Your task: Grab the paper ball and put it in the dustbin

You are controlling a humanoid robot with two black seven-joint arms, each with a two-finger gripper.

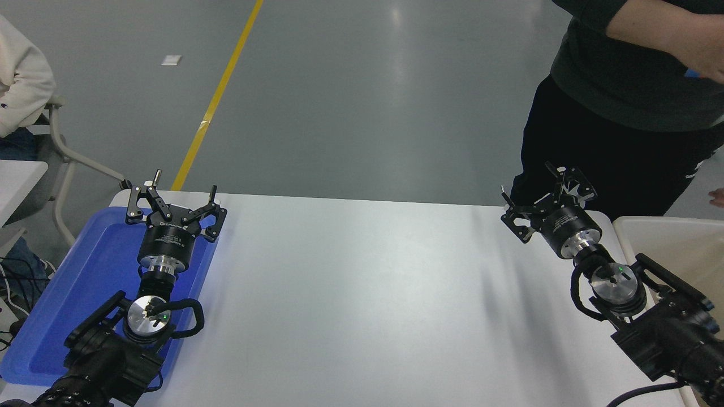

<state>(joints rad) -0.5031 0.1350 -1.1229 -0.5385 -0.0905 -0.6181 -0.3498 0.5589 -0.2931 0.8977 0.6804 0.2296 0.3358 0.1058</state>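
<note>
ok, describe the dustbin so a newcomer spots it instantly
Start at the white table and go to its right edge. The dustbin sits there, beside the right end effector: rounded off-white rim, beige inside, cut off by the frame. The blue tray is shallow and far left.

Left arm parked at lower left, wrist pointing away from the camera, left gripper point(172, 204) with jaws spread wide, nothing between them. Right arm reaching in from the lower right corner, angled up and leftward, right gripper point(544, 204) near the surface's far edge, jaws splayed apart and empty.
</note>
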